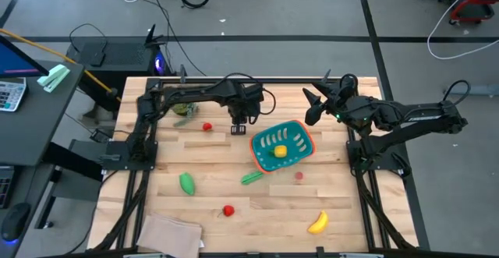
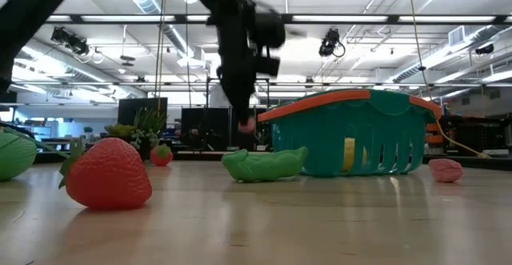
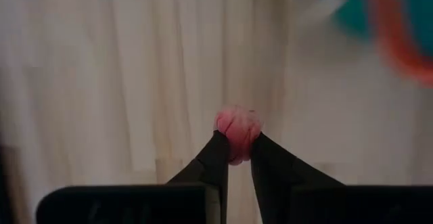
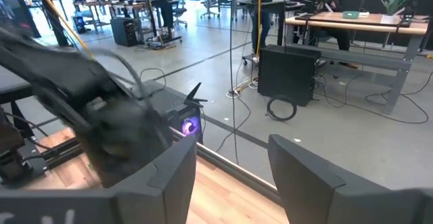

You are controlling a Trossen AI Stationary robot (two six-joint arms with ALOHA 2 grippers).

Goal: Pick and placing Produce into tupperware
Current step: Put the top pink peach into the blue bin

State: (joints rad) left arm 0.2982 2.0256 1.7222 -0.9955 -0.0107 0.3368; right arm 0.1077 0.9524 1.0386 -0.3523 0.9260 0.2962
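My left gripper point(image 1: 240, 129) hangs just off the left end of the teal basket point(image 1: 281, 147) and is shut on a small pink-red round piece point(image 3: 237, 126). The low view shows this gripper point(image 2: 246, 126) above the table, beside the basket point(image 2: 352, 133). A yellow chunk point(image 1: 279, 151) lies inside the basket. On the table lie a green pod point(image 1: 251, 178), a green piece point(image 1: 187, 183), red pieces point(image 1: 207, 127) point(image 1: 228, 210), a pink piece point(image 1: 299, 176) and a banana point(image 1: 317, 223). My right gripper point(image 1: 312, 106) waits open, raised by the far right edge. My left gripper pinches the pink-red round piece between its two fingertips point(image 3: 218, 149), holding it by its lower half point(image 3: 237, 149). The fingers point down from above. The piece is lifted clear of the table point(image 2: 248, 124).
A spiky green plant point(image 1: 183, 110) stands near the far left corner. A tan cloth point(image 1: 170, 235) lies at the near left edge. In the low view a large strawberry point(image 2: 108, 173) sits close to the camera. Bare wood shows between the basket and the near edge.
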